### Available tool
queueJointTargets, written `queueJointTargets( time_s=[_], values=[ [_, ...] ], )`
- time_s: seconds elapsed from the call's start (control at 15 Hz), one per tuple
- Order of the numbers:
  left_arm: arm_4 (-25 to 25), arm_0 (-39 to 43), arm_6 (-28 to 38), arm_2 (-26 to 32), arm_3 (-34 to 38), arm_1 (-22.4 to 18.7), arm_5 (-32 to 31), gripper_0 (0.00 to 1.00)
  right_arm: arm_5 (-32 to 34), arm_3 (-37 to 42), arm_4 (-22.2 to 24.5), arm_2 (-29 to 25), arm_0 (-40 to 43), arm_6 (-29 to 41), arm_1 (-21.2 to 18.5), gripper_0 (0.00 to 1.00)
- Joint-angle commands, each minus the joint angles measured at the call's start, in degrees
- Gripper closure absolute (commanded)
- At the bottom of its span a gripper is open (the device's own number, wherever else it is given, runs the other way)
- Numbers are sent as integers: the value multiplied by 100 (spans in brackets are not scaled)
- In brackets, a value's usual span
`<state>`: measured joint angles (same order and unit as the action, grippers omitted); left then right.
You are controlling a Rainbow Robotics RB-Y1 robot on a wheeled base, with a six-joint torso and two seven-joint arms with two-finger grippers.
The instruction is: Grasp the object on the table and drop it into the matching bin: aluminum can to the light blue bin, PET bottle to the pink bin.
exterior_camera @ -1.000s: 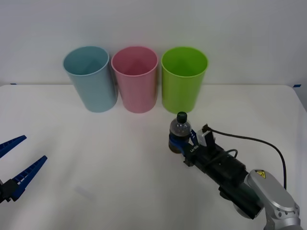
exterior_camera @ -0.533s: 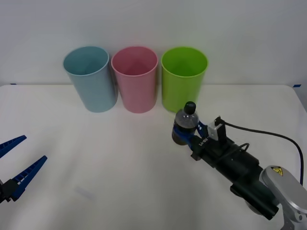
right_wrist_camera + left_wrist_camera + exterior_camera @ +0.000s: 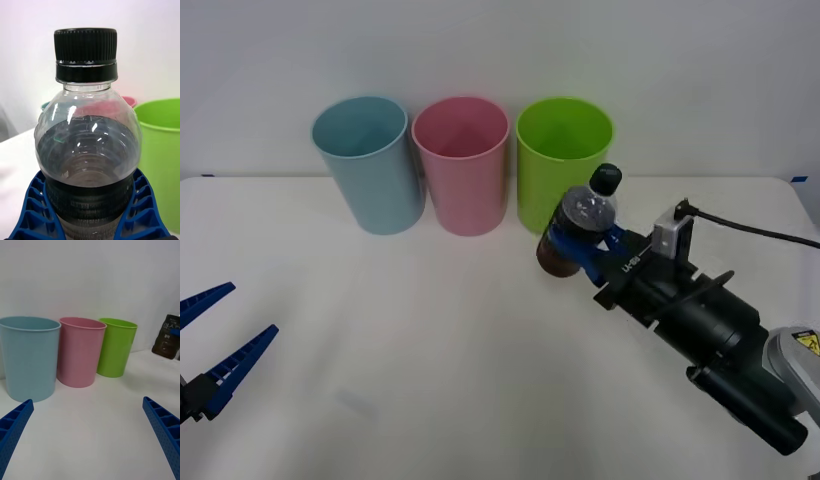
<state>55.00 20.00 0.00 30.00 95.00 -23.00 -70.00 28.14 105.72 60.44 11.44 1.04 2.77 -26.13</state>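
A: What's the setting?

B: A white desk against a pale wall. Three bins stand in a row along its far side: the light blue bin at about eleven o'clock from the desk's middle, the pink bin at twelve, touching or nearly touching the blue one, and a lime green bin at one o'clock.

A: And the bottle?

B: The bottle is off the desk, tilted, its black cap leaning toward two o'clock. It hangs in front of the green bin's lower wall. The right end effector is clenched around its dark-labelled body; the right wrist view shows blue ribbed fingers hugging both sides of the bottle, with the green and pink rims behind it.

A: The other arm?

B: The left end effector sits at about eight o'clock, near the desk's left edge, fingers spread apart and grasping nothing.
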Motion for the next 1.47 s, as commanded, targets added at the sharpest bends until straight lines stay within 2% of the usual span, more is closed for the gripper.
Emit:
queueJointTargets(
  time_s=[0.07,0.33,0.47,0.73,1.13,1.47],
  values=[
    [0,0,0,0,0,0,0,0,-1,344,90,-125,-96,655,-296,100],
    [0,0,0,0,0,0,0,0,-1,352,117,-151,-649,1340,-586,100],
    [0,0,0,0,0,0,0,0,-1,282,214,-142,-1027,1639,-586,100],
    [0,0,0,0,0,0,0,0,7,-316,240,60,-1836,1710,-463,100],
    [0,0,0,0,0,0,0,0,7,-1713,996,130,-3154,1859,407,100],
    [0,0,0,0,0,0,0,0,-1,-3137,1637,-125,-4183,1859,1251,100]
  ],
)
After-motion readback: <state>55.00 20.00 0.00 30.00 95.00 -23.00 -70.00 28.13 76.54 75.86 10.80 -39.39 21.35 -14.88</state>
